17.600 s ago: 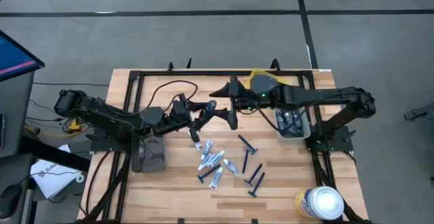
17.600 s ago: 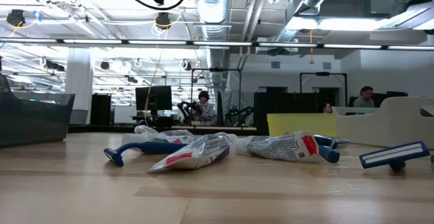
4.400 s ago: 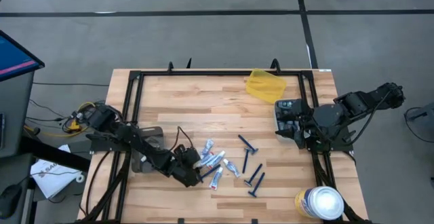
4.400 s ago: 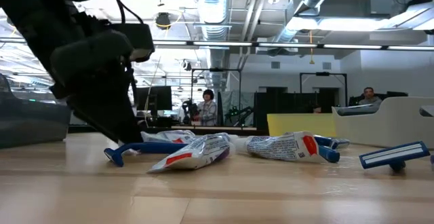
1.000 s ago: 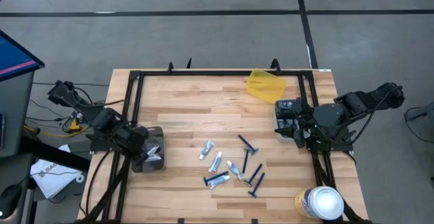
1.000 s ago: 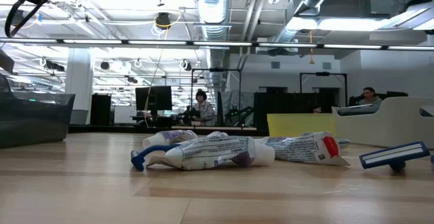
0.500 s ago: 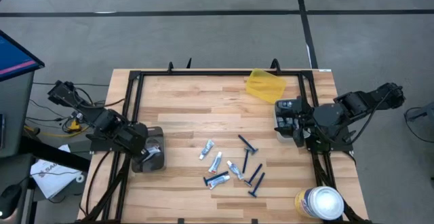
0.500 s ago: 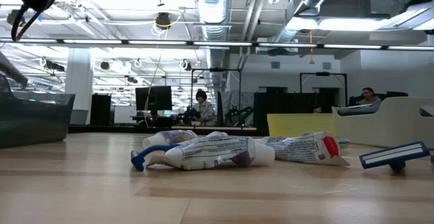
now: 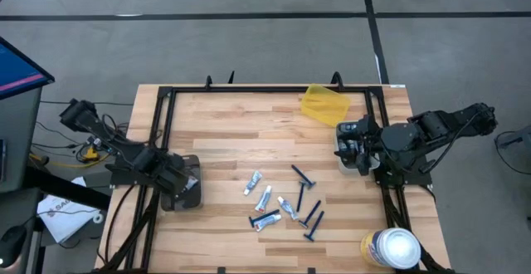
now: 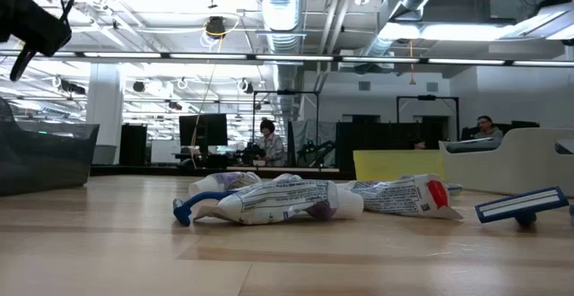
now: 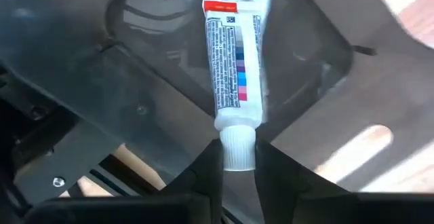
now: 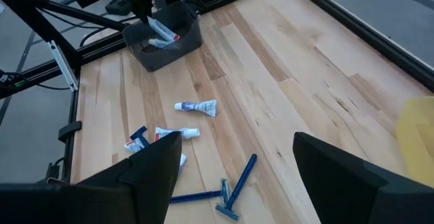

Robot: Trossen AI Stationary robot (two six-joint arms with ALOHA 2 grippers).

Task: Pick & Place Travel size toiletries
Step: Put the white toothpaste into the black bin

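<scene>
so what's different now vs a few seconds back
The left gripper left the tube pile mid-table and now hangs over the dark grey bin at the left edge, its fingers pinching a white tube by its cap. The pile is thinner and shifted. Most of the razors and the canister stayed put.

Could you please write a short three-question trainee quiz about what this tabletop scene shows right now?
1. True or false: the left gripper holds a tube by its cap over the grey bin.
2. Which colour are the razors lying on the table? A) red B) dark blue C) yellow
3. Fill in: the right gripper is ____.

Key: 1 true; 2 B; 3 open
</scene>
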